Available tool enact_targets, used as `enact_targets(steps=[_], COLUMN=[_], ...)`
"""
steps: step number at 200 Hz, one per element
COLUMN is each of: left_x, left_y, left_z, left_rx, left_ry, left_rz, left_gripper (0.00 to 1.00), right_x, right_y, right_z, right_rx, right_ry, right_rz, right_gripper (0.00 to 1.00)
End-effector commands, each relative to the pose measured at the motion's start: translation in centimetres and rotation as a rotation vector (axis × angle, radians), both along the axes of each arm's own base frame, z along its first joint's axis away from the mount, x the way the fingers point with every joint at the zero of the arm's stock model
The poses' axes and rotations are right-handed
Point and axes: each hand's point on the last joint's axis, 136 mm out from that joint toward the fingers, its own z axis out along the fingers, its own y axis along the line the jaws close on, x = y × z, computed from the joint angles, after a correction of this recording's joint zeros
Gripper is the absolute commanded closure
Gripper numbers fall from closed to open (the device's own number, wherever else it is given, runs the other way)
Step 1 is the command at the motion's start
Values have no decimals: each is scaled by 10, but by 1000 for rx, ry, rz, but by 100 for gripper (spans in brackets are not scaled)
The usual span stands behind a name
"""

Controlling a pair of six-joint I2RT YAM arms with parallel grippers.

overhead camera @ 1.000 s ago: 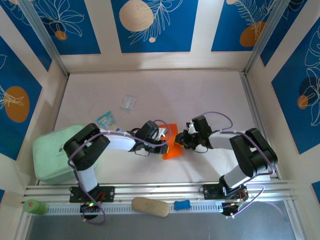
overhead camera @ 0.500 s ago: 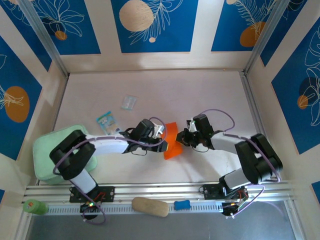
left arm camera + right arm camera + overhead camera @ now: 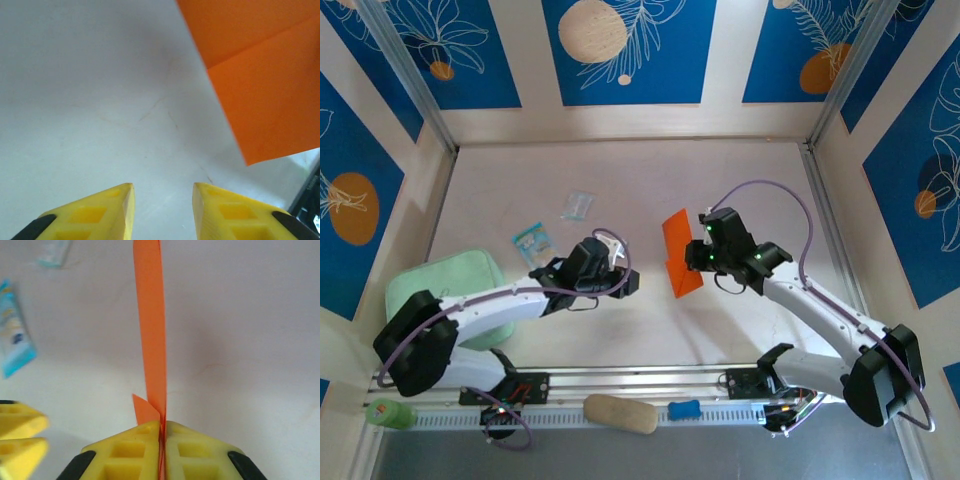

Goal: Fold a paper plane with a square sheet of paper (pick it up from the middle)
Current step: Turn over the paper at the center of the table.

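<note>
Two arms reach over a pale flat tabletop [image 3: 650,170]. A mint green soft square pad [image 3: 435,290] sits at the left edge of the overhead frame. Right gripper [image 3: 691,257], centre-right, has its jaws pressed together on a bright orange creased paper sheet [image 3: 677,245]. In the right wrist view the sheet [image 3: 150,330] runs edge-on up the middle from the clamped fingertips [image 3: 162,425]. Left gripper [image 3: 630,284], just left of centre, has its fingers apart with nothing between them and is clear of the sheet. The left wrist view shows the sheet's creased face [image 3: 260,90] at upper right. A small blue-and-white flat packet [image 3: 531,240] lies up-left of the left gripper, and a smaller clear plastic wrapper [image 3: 578,205] lies above it.
</note>
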Motion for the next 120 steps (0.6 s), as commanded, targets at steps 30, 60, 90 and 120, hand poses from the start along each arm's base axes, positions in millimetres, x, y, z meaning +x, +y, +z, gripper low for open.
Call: enact_targets(steps=[30,60,90,120], left_x=[11,16,13,5], left_y=[55,95,137,161], left_z=[3,12,24,33], left_rx=[99,133,149,139], left_ry=[-76,-113,-173,-221], left_rz=[186,339,497,564], left_gripper=[59,57,51,47], right_x=[-1,6,3,-8], right_y=[-55,-25,40,121], right_z=[-7,-20,-53,-81], right_rx=[-553,-684,-692,-500], right_ry=[16,-1,62,113], right_rz=[-93,-28,108,277], right_gripper=[90,91,86,82])
